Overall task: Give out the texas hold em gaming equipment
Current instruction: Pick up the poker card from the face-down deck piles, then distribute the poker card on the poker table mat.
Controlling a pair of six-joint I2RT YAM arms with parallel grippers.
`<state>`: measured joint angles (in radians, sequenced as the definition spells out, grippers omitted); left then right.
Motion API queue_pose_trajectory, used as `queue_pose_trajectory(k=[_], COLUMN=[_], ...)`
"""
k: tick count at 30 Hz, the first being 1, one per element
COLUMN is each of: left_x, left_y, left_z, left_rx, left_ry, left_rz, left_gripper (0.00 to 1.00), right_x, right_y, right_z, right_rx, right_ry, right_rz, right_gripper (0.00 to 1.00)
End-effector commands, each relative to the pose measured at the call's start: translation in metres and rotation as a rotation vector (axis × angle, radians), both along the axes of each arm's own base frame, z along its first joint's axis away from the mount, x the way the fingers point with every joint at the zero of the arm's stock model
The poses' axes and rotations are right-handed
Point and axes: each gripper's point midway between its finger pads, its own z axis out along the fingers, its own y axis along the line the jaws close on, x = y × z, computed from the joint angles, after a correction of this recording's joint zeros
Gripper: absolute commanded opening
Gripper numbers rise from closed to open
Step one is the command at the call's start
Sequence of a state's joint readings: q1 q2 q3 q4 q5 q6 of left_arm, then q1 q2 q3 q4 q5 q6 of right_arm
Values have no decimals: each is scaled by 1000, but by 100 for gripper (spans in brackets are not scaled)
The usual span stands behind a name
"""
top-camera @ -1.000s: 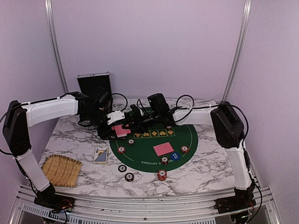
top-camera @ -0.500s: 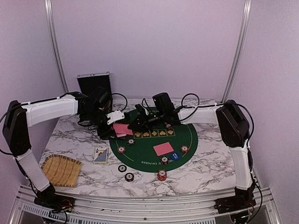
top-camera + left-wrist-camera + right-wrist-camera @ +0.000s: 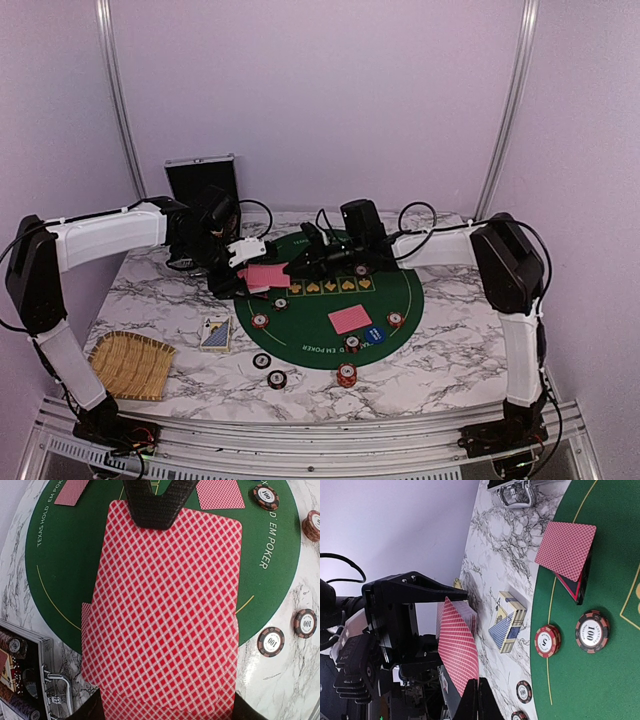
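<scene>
Pale lilac walls (image 3: 320, 100) stand behind both claws, plain and softly, evenly lit. One slim aluminium post (image 3: 118, 100) rises against them, behind and to the left of the left claw (image 3: 255, 268), and a second post (image 3: 511, 100) rises behind and to the right of the right claw (image 3: 298, 266). Beneath both claws lies a white marble-patterned table (image 3: 450, 350) with grey veins, and nearer than the claws a ribbed aluminium frame rail (image 3: 300, 440) runs along its front edge.
</scene>
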<state>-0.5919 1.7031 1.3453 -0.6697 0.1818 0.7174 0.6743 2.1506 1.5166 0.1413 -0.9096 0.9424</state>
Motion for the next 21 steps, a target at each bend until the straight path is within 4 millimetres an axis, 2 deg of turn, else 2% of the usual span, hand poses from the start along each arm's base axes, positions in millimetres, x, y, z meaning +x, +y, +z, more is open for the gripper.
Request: queue_pose_trajectory(k=[1,7,11,17,21], left_x=[2,0,-1,-5,-7], left_y=[0,13,19,24,24], left_z=[8,7,8,9,12], left_rx=[-13,-2,-3,0,-5], left_ry=[-31,-32,-35,-37,-34], left_rz=[-5,9,15,17,17], left_gripper=[0,0,0,0,0], right_x=[13,35,46,61,74], right_y=[-11,-34,-42,-33,-13], right_z=[38,41,34,12,-2], right_rx=[76,76,68,62,56], right_ry=[-47,-57,-50,-17,-16], right_rz=[-26,-82,-105,-127,-121], right_gripper=[0,0,0,0,0])
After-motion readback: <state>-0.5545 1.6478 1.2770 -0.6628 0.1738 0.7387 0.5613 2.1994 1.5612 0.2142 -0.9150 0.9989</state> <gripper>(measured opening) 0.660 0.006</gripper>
